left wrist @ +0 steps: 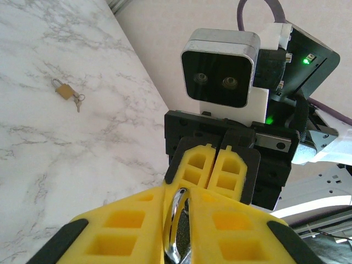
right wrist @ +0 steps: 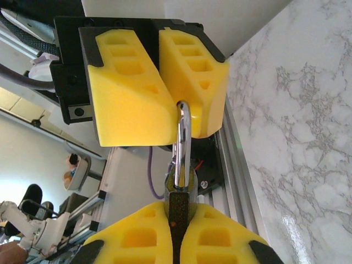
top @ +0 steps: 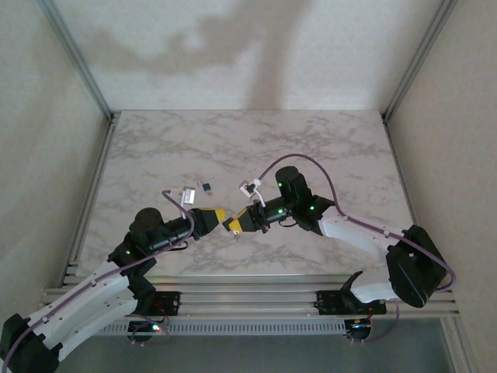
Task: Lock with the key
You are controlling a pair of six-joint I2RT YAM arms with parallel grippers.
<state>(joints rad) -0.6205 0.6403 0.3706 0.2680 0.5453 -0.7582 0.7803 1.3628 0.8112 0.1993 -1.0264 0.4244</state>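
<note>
**Overhead view.** The two arms meet tip to tip above the near middle of the marble-patterned table. The left gripper and the right gripper face each other, almost touching. What sits between them is too small to name from up here. Farther back lies a small blue padlock, with one pale item just to its left and another pale item to its right. Neither pale item can be identified at this size.

**Right wrist view.** This view resolves the grasp. The right gripper's yellow fingers are closed on the body of a black padlock. The padlock's silver shackle rises edge-on to the left gripper, whose fingers are still slightly open, closing with the top of the bow between their tips. Whether the shackle is seated in the body cannot be told.

**Left wrist view.** The bow appears here between the left fingers, with the right gripper's closed jaws just beyond it. A brass padlock lies on the table well apart from both grippers, with small pale keys touching it. Whether one of these is the key for the held lock cannot be told.
</note>
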